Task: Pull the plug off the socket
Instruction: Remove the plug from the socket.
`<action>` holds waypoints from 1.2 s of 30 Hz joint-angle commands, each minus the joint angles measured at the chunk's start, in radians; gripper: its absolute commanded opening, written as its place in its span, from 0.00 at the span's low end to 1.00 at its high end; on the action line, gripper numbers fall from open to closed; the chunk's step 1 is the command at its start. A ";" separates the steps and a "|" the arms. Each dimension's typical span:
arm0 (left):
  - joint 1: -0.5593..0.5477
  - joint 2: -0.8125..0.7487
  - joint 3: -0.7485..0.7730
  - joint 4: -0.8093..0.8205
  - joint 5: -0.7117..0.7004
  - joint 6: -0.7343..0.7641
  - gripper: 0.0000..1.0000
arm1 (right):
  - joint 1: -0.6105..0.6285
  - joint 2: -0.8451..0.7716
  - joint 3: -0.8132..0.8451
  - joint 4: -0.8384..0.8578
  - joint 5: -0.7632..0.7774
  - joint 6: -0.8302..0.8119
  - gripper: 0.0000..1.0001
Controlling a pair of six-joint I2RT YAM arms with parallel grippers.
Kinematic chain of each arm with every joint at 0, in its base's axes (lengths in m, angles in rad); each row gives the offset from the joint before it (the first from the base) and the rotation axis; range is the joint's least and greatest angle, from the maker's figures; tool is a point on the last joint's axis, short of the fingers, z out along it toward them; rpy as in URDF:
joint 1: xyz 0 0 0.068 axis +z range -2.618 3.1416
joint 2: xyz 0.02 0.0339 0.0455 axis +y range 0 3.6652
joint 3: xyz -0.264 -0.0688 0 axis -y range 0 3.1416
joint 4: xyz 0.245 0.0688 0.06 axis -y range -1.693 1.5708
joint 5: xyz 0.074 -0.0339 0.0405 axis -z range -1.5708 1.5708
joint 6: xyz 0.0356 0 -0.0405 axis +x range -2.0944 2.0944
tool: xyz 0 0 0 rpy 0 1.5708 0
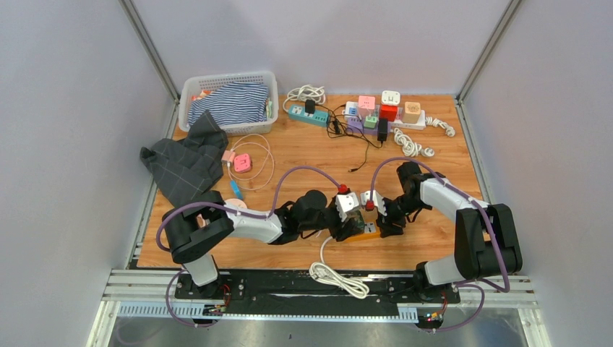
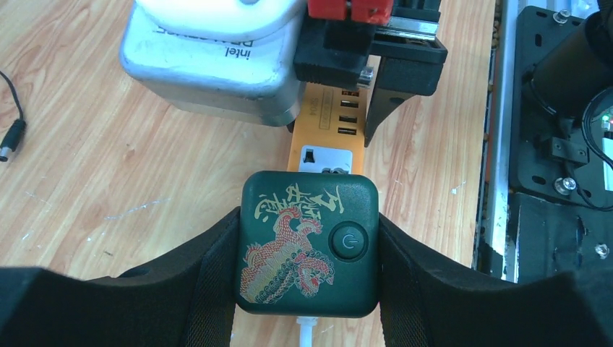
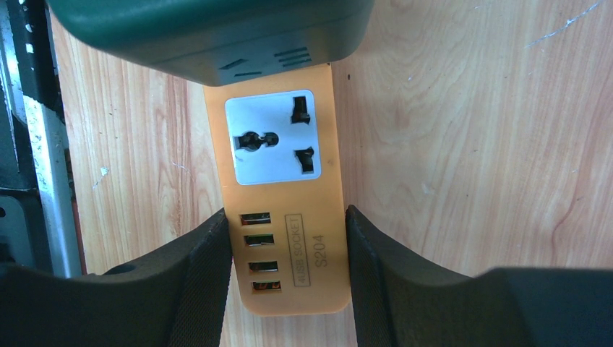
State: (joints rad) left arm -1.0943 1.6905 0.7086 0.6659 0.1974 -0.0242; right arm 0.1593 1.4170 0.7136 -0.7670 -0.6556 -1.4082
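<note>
Near the front edge of the table (image 1: 303, 155), from above, we see the left gripper (image 1: 347, 223) and right gripper (image 1: 381, 215) meeting over the orange socket strip (image 1: 369, 234). Through the left wrist, our fingers (image 2: 209, 278) clamp both sides of the green plug (image 2: 309, 242), which is held above the strip. Through the right wrist, our fingers (image 3: 206, 278) pinch the strip's USB end, with the plug just beyond them.

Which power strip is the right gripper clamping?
The orange power strip, clamped by the right gripper; the teal strip and the white strip lie untouched at the far edge.
</note>
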 commanded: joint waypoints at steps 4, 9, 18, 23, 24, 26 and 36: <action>-0.114 -0.025 -0.005 -0.047 -0.355 0.148 0.00 | -0.023 0.041 -0.039 -0.009 0.157 0.067 0.00; -0.112 -0.005 0.022 -0.073 -0.309 0.093 0.00 | -0.023 0.044 -0.037 -0.009 0.162 0.069 0.00; -0.016 -0.070 -0.003 -0.074 -0.139 -0.118 0.00 | -0.024 0.047 -0.036 -0.008 0.161 0.073 0.00; -0.121 -0.087 -0.017 -0.076 -0.396 0.128 0.00 | -0.023 0.049 -0.037 -0.006 0.163 0.072 0.00; -0.137 -0.083 -0.017 -0.074 -0.426 0.167 0.00 | -0.023 0.048 -0.037 -0.006 0.163 0.073 0.00; -0.140 -0.077 -0.011 -0.076 -0.427 0.164 0.00 | -0.023 0.048 -0.037 -0.006 0.165 0.073 0.00; -0.056 -0.110 0.020 -0.100 -0.185 -0.038 0.00 | -0.023 0.048 -0.037 -0.005 0.165 0.072 0.00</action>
State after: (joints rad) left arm -1.1538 1.6501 0.7166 0.5838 0.0734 -0.0151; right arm 0.1596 1.4242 0.7136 -0.7666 -0.6640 -1.4136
